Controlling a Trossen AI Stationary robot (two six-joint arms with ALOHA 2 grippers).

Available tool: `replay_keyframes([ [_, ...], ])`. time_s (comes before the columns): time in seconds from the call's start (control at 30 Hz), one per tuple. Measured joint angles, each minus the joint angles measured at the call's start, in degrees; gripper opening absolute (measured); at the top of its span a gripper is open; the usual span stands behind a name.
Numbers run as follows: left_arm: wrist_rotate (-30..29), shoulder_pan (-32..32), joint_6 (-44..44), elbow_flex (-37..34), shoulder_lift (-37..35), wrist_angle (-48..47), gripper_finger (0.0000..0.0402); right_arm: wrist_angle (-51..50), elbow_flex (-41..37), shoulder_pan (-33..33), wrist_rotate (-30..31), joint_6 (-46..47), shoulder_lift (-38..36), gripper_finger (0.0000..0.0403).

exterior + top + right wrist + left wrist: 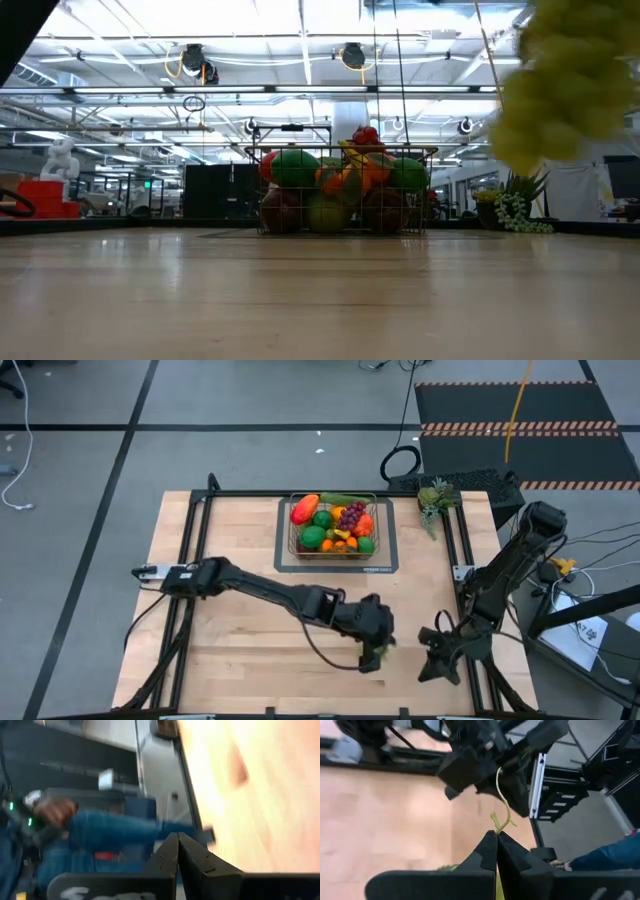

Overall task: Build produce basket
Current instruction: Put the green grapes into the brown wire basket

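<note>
The green grapes (568, 85) are seen only as a blurred, pale, lumpy cluster cut off at the low view's upper right edge, clear of the table (240, 660); from above they are mostly hidden under the left gripper (374, 652), with just a bit of green showing. In the left wrist view only their thin yellowish stem (502, 815) is made out, rising from between the dark fingers, whose jaws are clenched on it. The right gripper (432, 660) is held at the table's near right edge, just beside the left one, its jaws pressed together with nothing between them. The basket (334, 547), of thin dark wire mesh with open grid sides, is set on a dark mat (388, 560) at the far middle of the wooden table and is heaped with smooth round produce (322, 520) in red, green, orange and purple. A spiky green piece (436, 500) is left at the far right corner. A person's blue sleeve (115, 832) is blurred in the right wrist view.
</note>
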State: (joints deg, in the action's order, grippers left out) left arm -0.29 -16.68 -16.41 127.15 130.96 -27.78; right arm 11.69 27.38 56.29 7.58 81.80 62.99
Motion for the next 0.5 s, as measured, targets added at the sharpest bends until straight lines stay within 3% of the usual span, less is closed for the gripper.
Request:
replay_keyframes([
  [0.33, -3.6, 1.1, 5.6, 0.0, -9.2, -6.5, 0.0000, 1.8, 0.0, -2.8, 16.8, 1.3, -3.6, 0.0004],
  [0.5, -6.1, 1.0, 7.7, 0.0, -13.6, -9.6, 0.0000, 8.9, 0.0, -3.5, 25.0, -4.0, -3.7, 0.0004],
])
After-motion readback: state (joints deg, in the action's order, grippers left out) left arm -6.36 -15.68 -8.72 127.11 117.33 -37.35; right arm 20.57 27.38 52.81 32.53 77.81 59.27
